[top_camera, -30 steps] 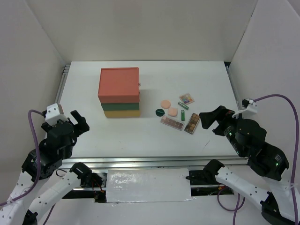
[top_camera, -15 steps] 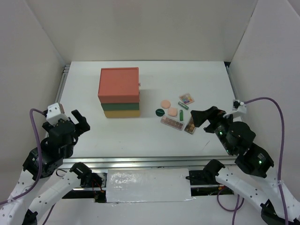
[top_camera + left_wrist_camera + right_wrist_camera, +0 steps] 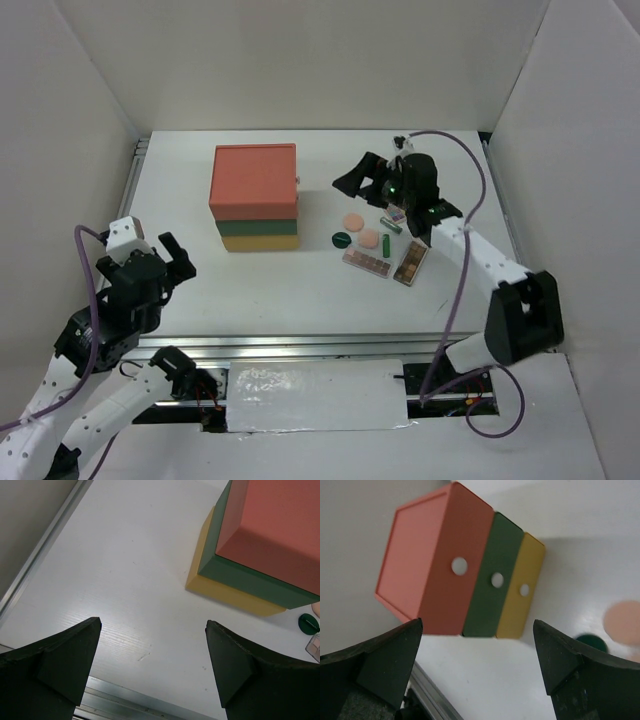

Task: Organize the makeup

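Observation:
The makeup lies in a cluster to the right of the drawer box: two peach puffs [image 3: 353, 220] [image 3: 369, 238], a dark-green disc [image 3: 341, 239], two green tubes [image 3: 389, 246] and two long palettes [image 3: 367, 263] [image 3: 411, 262]. A small square palette [image 3: 399, 212] is partly hidden under my right arm. My right gripper [image 3: 354, 178] hangs open above the table behind the cluster and faces the box. In the right wrist view the right gripper [image 3: 476, 624] is empty, with the disc [image 3: 592, 642] and a puff [image 3: 622, 620] at the right. My left gripper [image 3: 170, 258] [image 3: 153, 624] is open and empty at the near left.
The stacked orange, green and yellow drawer box [image 3: 255, 195] [image 3: 265, 545] stands left of centre, and its round-knobbed fronts [image 3: 492, 580] face my right gripper. An aluminium rail [image 3: 300, 345] runs along the near edge. White walls close in the table on three sides.
My right arm has swung from the near right, over the palettes, to the far side of the makeup, with its gripper now turned toward the drawer box. The left gripper has barely moved.

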Available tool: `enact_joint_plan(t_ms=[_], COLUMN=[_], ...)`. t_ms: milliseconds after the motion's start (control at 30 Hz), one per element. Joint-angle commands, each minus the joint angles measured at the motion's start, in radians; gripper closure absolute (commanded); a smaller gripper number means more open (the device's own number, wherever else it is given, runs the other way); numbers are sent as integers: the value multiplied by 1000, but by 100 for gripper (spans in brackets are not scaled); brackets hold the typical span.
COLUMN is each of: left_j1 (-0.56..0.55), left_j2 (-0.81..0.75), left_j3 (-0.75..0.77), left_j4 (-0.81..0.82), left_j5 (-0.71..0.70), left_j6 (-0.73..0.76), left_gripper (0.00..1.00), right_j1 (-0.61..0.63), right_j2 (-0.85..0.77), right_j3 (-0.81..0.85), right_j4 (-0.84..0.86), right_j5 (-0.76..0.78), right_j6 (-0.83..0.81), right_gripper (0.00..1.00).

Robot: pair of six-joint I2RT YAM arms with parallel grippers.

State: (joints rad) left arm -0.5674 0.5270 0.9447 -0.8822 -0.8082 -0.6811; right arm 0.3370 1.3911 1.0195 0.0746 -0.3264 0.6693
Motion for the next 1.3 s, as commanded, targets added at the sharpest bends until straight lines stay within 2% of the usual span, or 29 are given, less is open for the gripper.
enact_joint_plan(t_ms=[0,133,300,567,967,1100,1267], left_j1=[-5,-5,-5,-6,-5,-5,-5], left_j2=[19,40,73,100,107,105,93], left_j3=[14,17,20,22,20,22,19], left_j4=[38,45,46,48,54,49,54], left_j5=[3,12,17,30,37,37,40], left_j6=[23,34,37,43,46,43,48], left_gripper=[1,1,1,1,1,1,1], right_j1=[-13,-52,-55,-52,-7,14,17], right_j2=[129,377,525,628,713,730,760], right_j3=[170,254,329,373,479,501,493], right_j4=[235,394,448,571,508,505,583], right_j5=[-239,-425,-468,-562,-573,-569,-594], right_j6=[45,200,260,345,348,349,409], right_gripper=[1,10,13,20,28,35,44])
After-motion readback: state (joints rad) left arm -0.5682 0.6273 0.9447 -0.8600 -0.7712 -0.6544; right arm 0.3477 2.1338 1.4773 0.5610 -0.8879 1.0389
